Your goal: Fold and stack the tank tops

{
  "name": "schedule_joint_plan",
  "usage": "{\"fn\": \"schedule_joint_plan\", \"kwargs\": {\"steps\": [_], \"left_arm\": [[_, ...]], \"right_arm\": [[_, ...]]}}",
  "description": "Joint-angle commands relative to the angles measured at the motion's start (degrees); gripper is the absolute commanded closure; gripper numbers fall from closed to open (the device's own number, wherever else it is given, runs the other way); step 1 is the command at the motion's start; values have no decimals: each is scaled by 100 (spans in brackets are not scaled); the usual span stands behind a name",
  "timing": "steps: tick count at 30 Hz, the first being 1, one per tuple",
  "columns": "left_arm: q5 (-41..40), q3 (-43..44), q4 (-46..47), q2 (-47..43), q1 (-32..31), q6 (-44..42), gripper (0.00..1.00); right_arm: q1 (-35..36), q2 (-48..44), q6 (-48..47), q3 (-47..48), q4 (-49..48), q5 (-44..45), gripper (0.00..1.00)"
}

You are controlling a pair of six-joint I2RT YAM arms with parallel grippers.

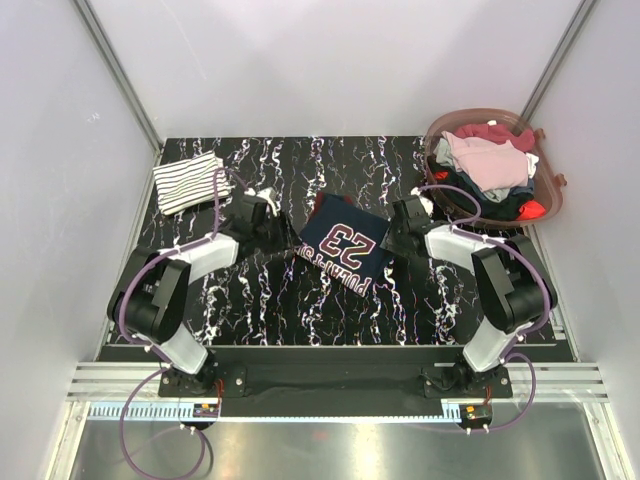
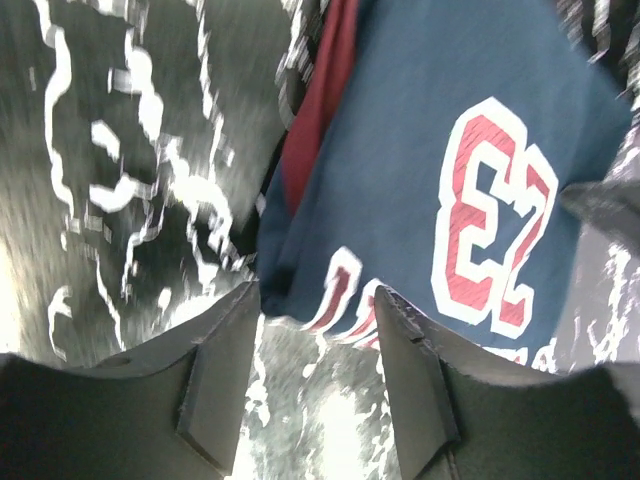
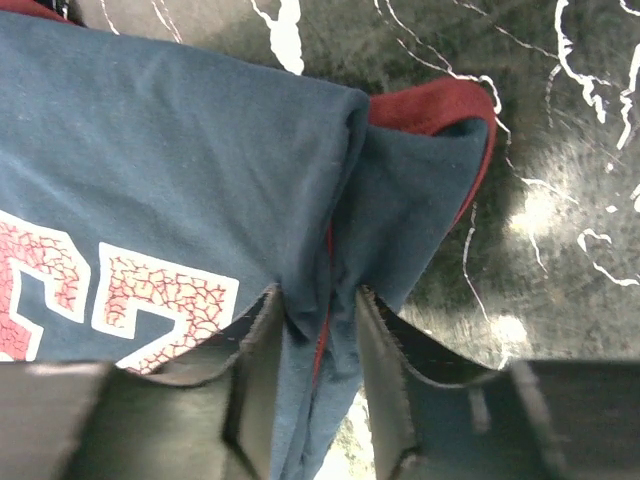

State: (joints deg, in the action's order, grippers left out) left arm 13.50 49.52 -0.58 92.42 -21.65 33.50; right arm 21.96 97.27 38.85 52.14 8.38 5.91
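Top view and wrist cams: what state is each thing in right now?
striped tank top: folded, lying flat at far left.
navy tank top: partly folded, number side up, in the centre.
left gripper: jaws open, empty, at the navy tank top's edge.
right gripper: jaws closing on a fold of the navy tank top.
basket: heaped with clothes.

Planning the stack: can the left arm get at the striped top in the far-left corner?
Probably yes. The striped top lies folded on the table just beyond the left gripper, with nothing lying between them; that gripper looks open, at the edge of the navy top.
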Motion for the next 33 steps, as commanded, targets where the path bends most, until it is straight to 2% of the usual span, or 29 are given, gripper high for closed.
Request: {"fn": "schedule_joint_plan", "kwargs": {"steps": [1, 6, 11, 12, 14, 15, 18, 19, 22, 24, 26, 27, 28, 29, 32, 33], "left_arm": [[223, -310, 145, -145, -120, 166, 48], [-4, -1013, 637, -452, -357, 420, 55], [-408, -1488, 718, -839, -445, 579, 65], [-766, -1654, 639, -970, -463, 640, 66], [-1023, -1935, 533, -1427, -454, 667, 65], [-1164, -1989, 480, -1568, -454, 667, 63], [-1261, -1841, 68, -1868, -454, 536, 55], [-1297, -1779, -142, -1964, -454, 509, 53], [-1332, -1560, -739, -2262, -454, 430, 47], [-1332, -1428, -917, -2439, -454, 395, 45], [-1280, -1244, -1066, -2624, -454, 368, 45], [-1010, -1191, -1076, -2650, -463, 351, 45], [-824, -1138, -1067, -2633, -463, 342, 45], [-631, -1024, -1015, -2598, -480, 333, 46], [-138, -796, -901, -2361, -586, 368, 48], [-6, -734, -883, -2212, -664, 386, 49]], "right_arm": [[-33, 160, 18, 226, -65, -99, 61], [-33, 441, -158, 481, -38, -187, 74], [-33, 862, -430, 1033, -126, -722, 77], [-33, 933, -457, 1148, -91, -775, 76], [-33, 1109, -571, 1456, -30, -846, 73], [-33, 1127, -650, 1535, -30, -855, 64], [-33, 996, -782, 1738, 137, -768, 53], [-33, 804, -878, 1764, 172, -750, 46], [-25, 356, -1046, 1721, 531, -801, 37], [2, 91, -1134, 1625, 682, -907, 37], [54, -322, -1230, 1405, 787, -1196, 45], [107, -436, -1231, 1300, 788, -1415, 50], [133, -603, -1179, 1125, 753, -1922, 55], [168, -639, -1135, 1053, 639, -2232, 68], [510, -535, -889, 956, 498, -3007, 87], [616, -473, -818, 982, 472, -3121, 90]]}}
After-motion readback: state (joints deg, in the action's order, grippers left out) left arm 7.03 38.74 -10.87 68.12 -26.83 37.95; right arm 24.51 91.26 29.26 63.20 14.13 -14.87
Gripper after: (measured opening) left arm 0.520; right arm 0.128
